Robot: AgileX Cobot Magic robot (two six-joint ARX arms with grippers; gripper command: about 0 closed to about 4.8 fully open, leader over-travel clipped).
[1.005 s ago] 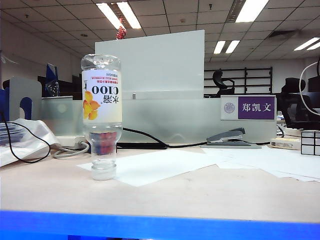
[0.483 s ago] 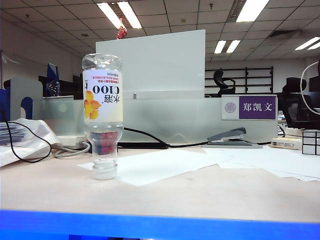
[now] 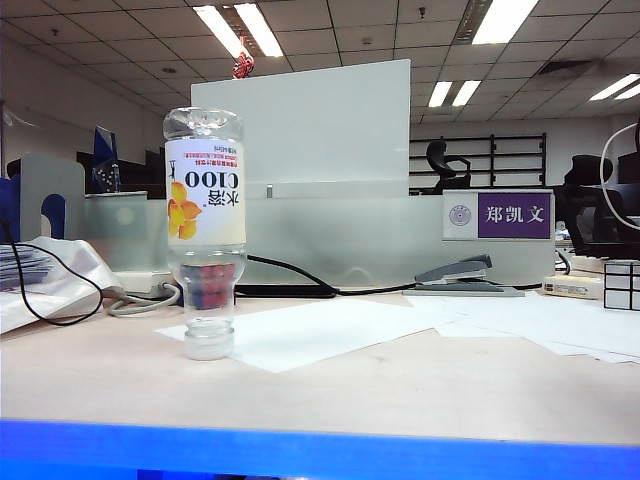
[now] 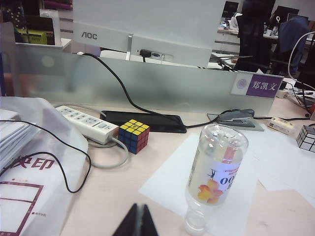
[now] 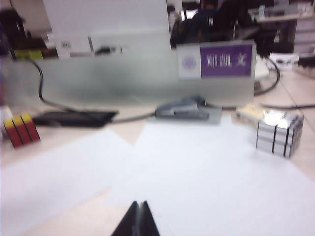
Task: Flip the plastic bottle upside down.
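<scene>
The plastic bottle (image 3: 205,230) stands upside down on its cap on a white sheet of paper (image 3: 330,330), its label with "C100" and the orange flower inverted. It stands alone, with nothing touching it. The left wrist view shows the bottle (image 4: 216,172) cap-down, a short way beside my left gripper (image 4: 138,209), whose black fingers are pressed together and empty. My right gripper (image 5: 139,205) is shut and empty too, above white paper (image 5: 197,167), and the bottle is outside its view. Neither gripper appears in the exterior view.
A colourful cube (image 4: 133,135) and a white power strip (image 4: 86,123) lie behind the bottle, with a black cable (image 4: 64,162) over plastic-bagged papers. A grey stapler (image 3: 455,275), a silver cube (image 5: 278,132) and a frosted partition with a purple name plate (image 3: 497,216) stand to the right.
The bottle stays still, upside down. No gripper shows in the exterior view before or now.
</scene>
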